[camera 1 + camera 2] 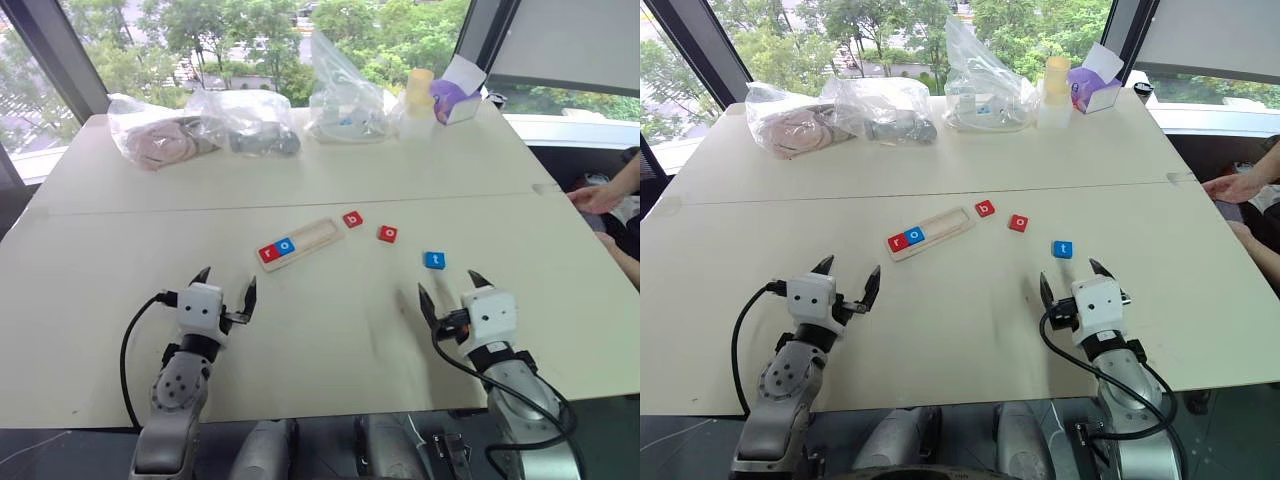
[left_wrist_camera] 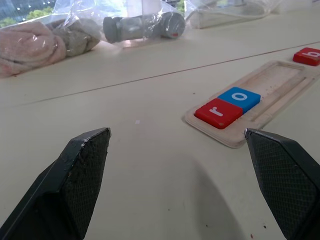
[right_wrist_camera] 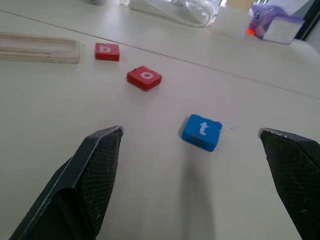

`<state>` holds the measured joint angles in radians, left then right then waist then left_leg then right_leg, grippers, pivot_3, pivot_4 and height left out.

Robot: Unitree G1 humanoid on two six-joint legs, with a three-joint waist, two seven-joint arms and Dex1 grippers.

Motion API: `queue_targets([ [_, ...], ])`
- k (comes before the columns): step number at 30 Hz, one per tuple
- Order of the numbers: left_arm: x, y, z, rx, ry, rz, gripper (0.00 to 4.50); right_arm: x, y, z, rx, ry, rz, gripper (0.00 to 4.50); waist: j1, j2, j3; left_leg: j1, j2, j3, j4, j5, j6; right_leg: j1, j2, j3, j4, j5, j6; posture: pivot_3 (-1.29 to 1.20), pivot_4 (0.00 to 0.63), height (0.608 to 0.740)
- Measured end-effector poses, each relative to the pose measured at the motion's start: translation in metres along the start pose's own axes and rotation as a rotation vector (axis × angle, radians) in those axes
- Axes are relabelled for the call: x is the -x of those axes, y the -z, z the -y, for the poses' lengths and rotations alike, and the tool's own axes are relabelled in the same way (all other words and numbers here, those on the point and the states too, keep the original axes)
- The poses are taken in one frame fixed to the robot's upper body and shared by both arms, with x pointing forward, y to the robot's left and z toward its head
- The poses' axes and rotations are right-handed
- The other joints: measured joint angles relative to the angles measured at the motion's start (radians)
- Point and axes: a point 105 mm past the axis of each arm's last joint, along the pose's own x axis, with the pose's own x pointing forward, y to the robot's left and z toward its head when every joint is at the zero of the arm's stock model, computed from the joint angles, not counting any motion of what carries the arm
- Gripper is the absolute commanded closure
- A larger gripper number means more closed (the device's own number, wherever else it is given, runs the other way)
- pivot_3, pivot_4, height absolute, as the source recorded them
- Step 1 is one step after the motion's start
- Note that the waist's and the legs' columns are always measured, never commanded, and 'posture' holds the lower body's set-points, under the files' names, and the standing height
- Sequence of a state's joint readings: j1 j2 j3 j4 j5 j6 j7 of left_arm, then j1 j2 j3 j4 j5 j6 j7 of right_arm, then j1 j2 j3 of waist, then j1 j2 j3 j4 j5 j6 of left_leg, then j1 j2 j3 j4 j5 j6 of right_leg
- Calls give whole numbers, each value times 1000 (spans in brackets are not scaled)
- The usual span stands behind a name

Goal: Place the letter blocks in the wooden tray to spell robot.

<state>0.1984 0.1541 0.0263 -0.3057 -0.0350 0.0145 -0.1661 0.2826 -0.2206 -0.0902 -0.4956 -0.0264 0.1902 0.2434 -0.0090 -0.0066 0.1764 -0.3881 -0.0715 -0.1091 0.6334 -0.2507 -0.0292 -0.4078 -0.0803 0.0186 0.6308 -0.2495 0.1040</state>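
Note:
The wooden tray (image 1: 318, 236) lies at an angle mid-table, with a red r block (image 1: 269, 253) and a blue o block (image 1: 286, 245) in its near-left end. Just right of the tray sit a red b block (image 1: 353, 219), a red o block (image 1: 387, 234) and a blue t block (image 1: 434, 260), all loose on the table. My left gripper (image 1: 226, 288) hovers open, short of the tray's left end and empty. My right gripper (image 1: 451, 289) is open too, just on my side of the t block (image 3: 201, 132).
Clear plastic bags (image 1: 245, 122) with cloth and parts, a yellow-capped bottle (image 1: 418, 100) and a purple-and-white box (image 1: 455, 98) line the far side of the table. A person's hand (image 1: 598, 196) rests at the right edge. A seam (image 1: 200, 209) crosses the tabletop.

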Motion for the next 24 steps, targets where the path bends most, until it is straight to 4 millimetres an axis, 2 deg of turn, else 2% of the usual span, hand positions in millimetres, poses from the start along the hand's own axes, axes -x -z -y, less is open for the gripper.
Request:
queue_targets([
  [8, -1, -4, 5, 6, 18, -9, 0, 1, 2, -3, 3, -21, -8, 54, 0, 0, 0, 0, 0, 0, 0, 0, 0, 0, 0, 0, 0, 0, 0, 0, 150, 740],
  [19, -10, -29, 8, 4, 34, 9, 0, -3, 0, -7, 3, -42, -9, 54, 0, 0, 0, 0, 0, 0, 0, 0, 0, 0, 0, 0, 0, 0, 0, 0, 150, 740],
  [24, -10, -27, 9, 9, 38, -15, 0, -4, 0, -8, 1, -49, -11, 54, 1, 0, 0, 0, 0, 0, 0, 0, 0, 0, 0, 0, 0, 0, 0, 0, 150, 740],
])
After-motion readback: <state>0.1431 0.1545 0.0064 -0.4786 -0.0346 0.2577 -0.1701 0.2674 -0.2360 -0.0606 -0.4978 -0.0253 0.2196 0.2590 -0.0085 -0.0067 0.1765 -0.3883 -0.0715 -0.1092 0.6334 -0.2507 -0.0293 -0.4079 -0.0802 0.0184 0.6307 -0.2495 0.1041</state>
